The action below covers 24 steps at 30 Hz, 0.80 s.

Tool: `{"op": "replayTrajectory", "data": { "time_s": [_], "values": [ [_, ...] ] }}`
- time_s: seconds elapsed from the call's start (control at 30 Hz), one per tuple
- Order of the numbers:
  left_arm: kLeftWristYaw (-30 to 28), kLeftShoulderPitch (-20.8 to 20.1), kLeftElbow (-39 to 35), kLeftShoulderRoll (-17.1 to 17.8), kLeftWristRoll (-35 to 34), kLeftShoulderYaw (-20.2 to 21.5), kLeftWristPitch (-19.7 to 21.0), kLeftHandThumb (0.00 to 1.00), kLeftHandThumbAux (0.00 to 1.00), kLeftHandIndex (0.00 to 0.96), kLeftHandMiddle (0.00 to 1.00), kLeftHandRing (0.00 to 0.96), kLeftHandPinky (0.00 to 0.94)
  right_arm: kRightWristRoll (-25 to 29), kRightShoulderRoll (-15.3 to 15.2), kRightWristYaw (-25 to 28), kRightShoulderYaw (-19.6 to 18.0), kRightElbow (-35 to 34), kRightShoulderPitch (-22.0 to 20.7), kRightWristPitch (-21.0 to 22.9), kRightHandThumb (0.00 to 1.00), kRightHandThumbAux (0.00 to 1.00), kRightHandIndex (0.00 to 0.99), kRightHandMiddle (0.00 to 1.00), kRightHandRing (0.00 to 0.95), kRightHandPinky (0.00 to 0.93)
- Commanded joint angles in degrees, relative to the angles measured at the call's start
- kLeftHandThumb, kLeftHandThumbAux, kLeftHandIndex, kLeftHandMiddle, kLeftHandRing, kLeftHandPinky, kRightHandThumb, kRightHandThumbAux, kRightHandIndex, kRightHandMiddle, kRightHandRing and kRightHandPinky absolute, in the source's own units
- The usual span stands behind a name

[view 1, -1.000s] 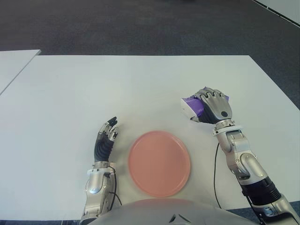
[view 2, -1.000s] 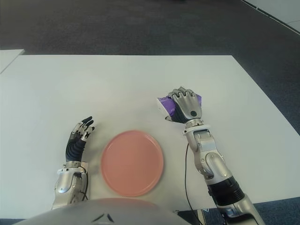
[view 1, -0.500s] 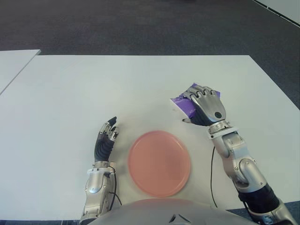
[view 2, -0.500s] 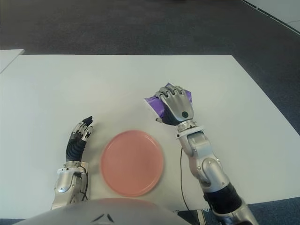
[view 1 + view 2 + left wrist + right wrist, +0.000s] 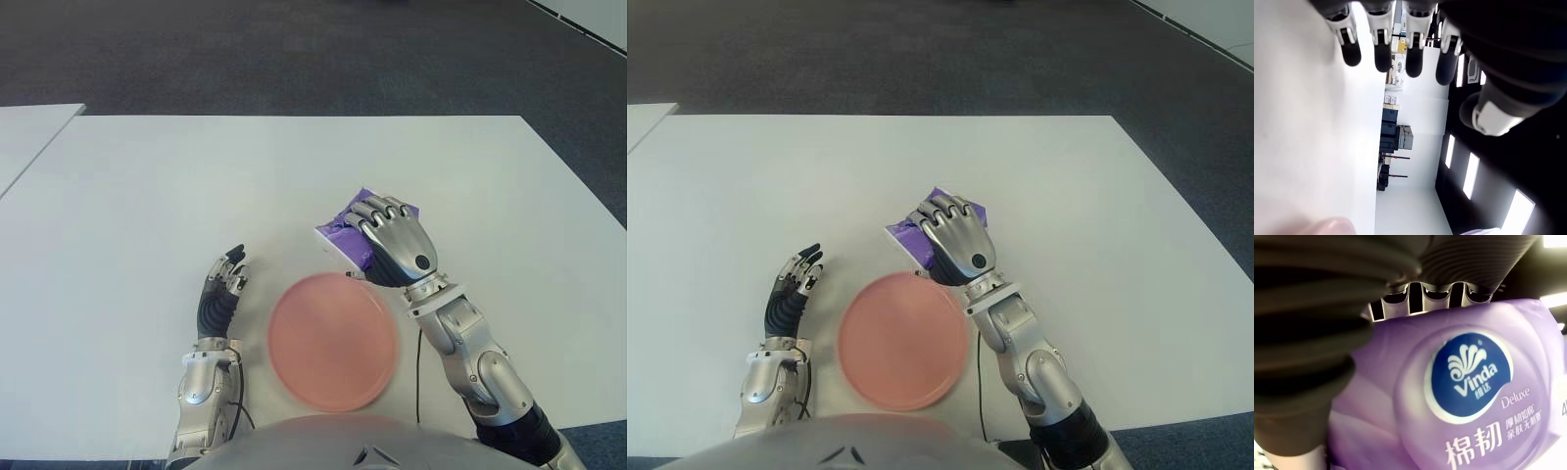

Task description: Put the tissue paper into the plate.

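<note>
Under the right hand [image 5: 394,241], fingers wrapped over its top, sits the purple tissue paper pack [image 5: 343,228]; the right wrist view shows the wrapper pressed against the palm, so the grip looks firm. The pink plate [image 5: 333,341] lies just below and to the left of that hand, its far rim close to the pack's near corner. This reads as the carrying step: next the hand should travel a short way over the rim toward the plate's middle, then loosen. Bare white table [image 5: 245,186] surrounds both. Beside the plate's other side, the left hand [image 5: 221,291] shows with fingers loosely extended, holding nothing, clear of the path.
</note>
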Motion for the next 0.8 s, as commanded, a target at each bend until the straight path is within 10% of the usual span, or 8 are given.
{"op": "replayTrajectory", "data": {
  "time_s": [0.03,0.8],
  "values": [
    [-0.5,3.4,3.8,-0.1,0.1,-0.4,4.5,0.174,0.586,0.220,0.152,0.124,0.119,0.0,1.7,-1.4,1.1,0.9,0.7,-1.8,0.351,0.837,0.710,0.857,0.852,0.867],
    [-2.2,3.8,4.0,-1.3,-5.4,0.2,6.6,0.203,0.529,0.171,0.111,0.091,0.096,-5.8,4.2,7.5,7.7,-8.7,7.5,-6.4,0.342,0.846,0.722,0.827,0.810,0.793]
  ]
}}
